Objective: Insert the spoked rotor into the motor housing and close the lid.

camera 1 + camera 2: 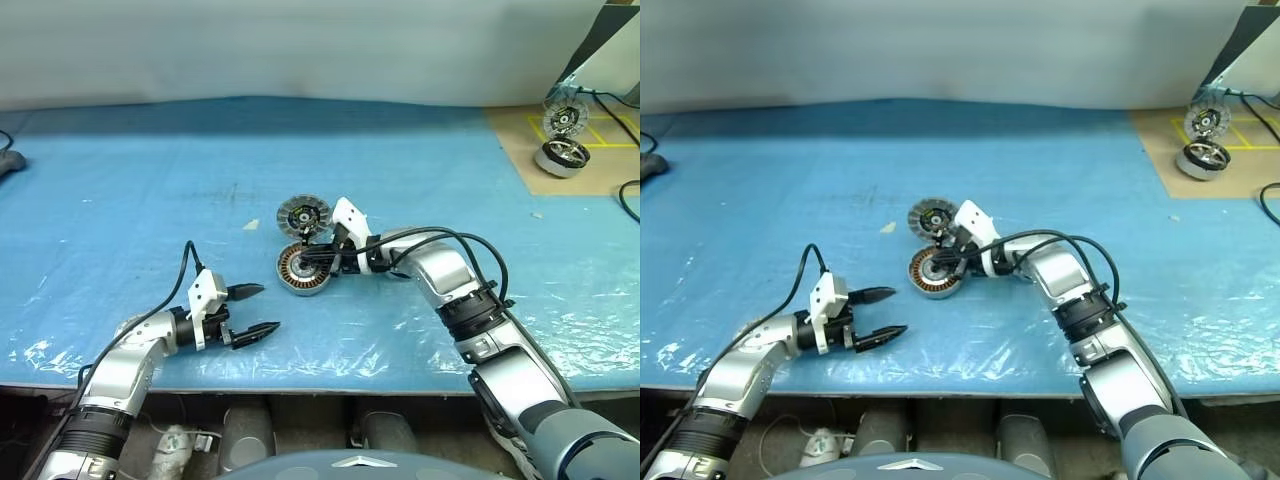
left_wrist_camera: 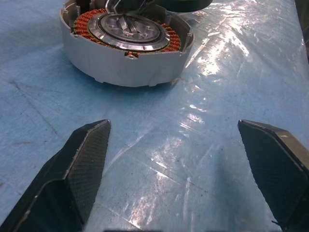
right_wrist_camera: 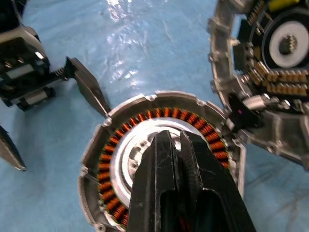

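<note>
While you view the blue-sheeted desk [image 1: 150, 190], note the squat round silver-rimmed motor housing [image 1: 303, 269] with copper-brown windings near its middle. You see the flat silvery spoked rotor [image 2: 128, 30] seated inside the winding ring. Your right gripper [image 3: 179, 142] rests over the rotor's centre with its two black fingers pressed together; whether they pinch anything cannot be told. The round lid [image 1: 303, 214], its pale radial segments around a dark hub facing up, lies on the desk just beside the housing, on its far side. Your left gripper [image 1: 255, 311] sits near the housing, on its left, fingers spread wide and pinching nothing, pointing toward it.
</note>
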